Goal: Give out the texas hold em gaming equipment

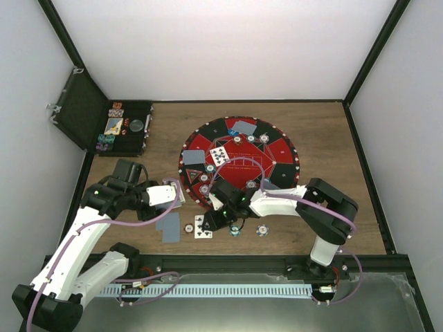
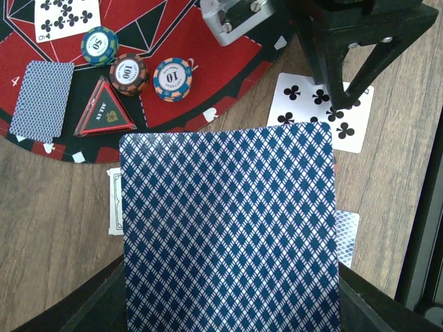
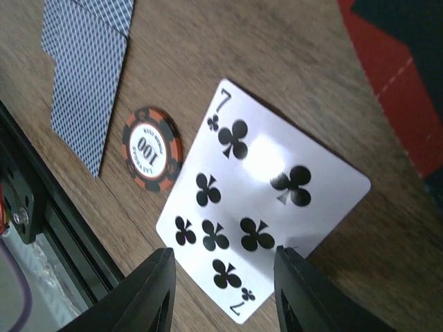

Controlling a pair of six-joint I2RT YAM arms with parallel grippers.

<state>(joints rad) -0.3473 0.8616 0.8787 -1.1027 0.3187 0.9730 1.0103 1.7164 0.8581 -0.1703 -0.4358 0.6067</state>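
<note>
The left hand [image 1: 173,194] clamps a face-down deck of cards, while the right hand [image 3: 223,277] stands partly open, straddling the seven of clubs [image 3: 256,187] on the worktop [image 3: 291,62].

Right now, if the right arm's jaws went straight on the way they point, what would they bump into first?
Most likely the seven of clubs, lying face up on the wooden table right ahead of them. How far away is hard to tell.
</note>
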